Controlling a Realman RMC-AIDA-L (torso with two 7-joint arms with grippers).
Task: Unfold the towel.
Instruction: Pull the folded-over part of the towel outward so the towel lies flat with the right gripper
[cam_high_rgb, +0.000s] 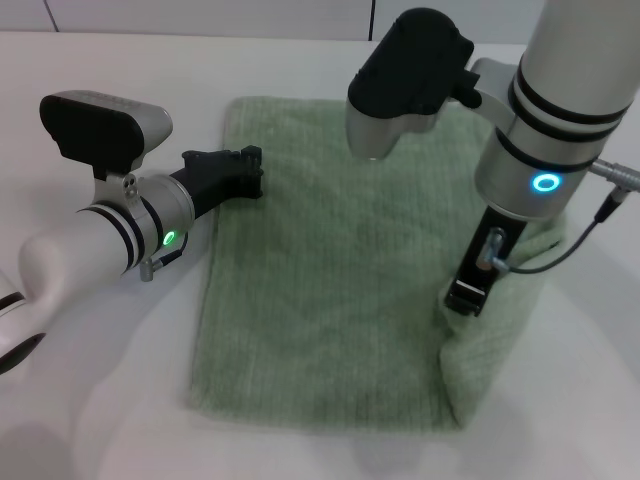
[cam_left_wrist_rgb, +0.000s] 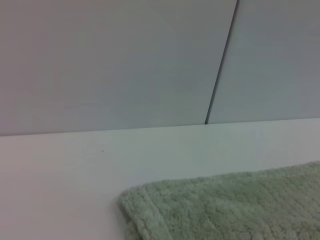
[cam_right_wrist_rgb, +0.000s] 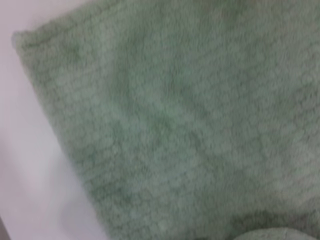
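Towel (cam_high_rgb: 330, 290): I see it flat on the white table (cam_high_rgb: 90, 400), right edge bunched up around my right gripper (cam_high_rgb: 470, 295).
Right gripper: pinching that raised fold.
Left gripper (cam_high_rgb: 240, 172): at towel's left edge; finger state, I cannot tell.

Pale sage-green ribbed terry towel (cam_high_rgb: 330, 290) lies on the white desk (cam_high_rgb: 100, 410), centre of the head view, spread mostly flat. Its right edge is lifted off the desk and bunched into a raised fold (cam_high_rgb: 490, 360) at the near right. Right claw (cam_high_rgb: 468, 298) stands over that lifted right edge, pointing down, at the fold. Left claw (cam_high_rgb: 245, 170) sits low on the desk to the left, its tip touching or just beside the towel's left edge near the far left corner. A pale wall panel (cam_left_wrist_rgb: 110, 60) rises behind the desk's far edge.
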